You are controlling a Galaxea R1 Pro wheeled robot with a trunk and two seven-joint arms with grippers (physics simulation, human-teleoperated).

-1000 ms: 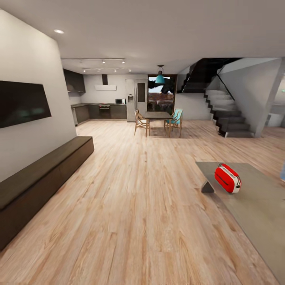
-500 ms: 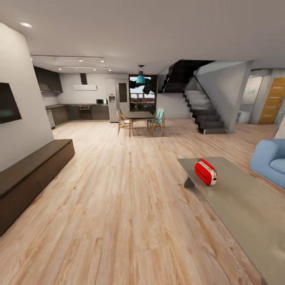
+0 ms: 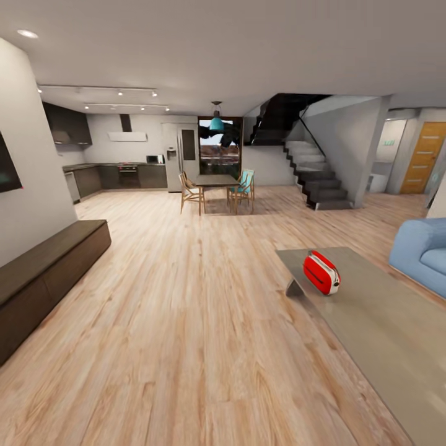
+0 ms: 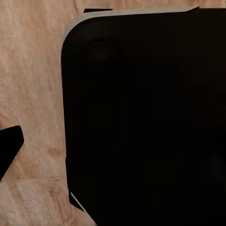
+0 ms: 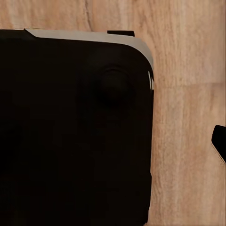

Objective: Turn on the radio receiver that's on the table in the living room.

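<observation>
The red radio receiver [image 3: 321, 272] with white trim stands upright near the far left corner of the low glossy grey table [image 3: 384, 316], to my right in the head view. It is some way ahead of me across the living room's light wood plank floor [image 3: 186, 310]. In the left wrist view a dark fingertip [image 4: 10, 151] pokes in at the edge, over floor planks beside a black rounded body [image 4: 141, 117]. The right wrist view has a similar dark fingertip [image 5: 219, 142] beside the black body [image 5: 70, 132]. Nothing is seen held.
A blue sofa [image 3: 427, 251] stands right of the table. A long dark low bench [image 3: 43, 272] runs along the left wall under a television [image 3: 7, 166]. Farther back are a dining table with chairs [image 3: 215, 183], a kitchen, a staircase [image 3: 316, 179] and a wooden door [image 3: 423, 158].
The head camera has turned right, so the whole picture has slid left. The sofa and the door have come into view, and most of the television has left it. The radio has not moved on the table.
</observation>
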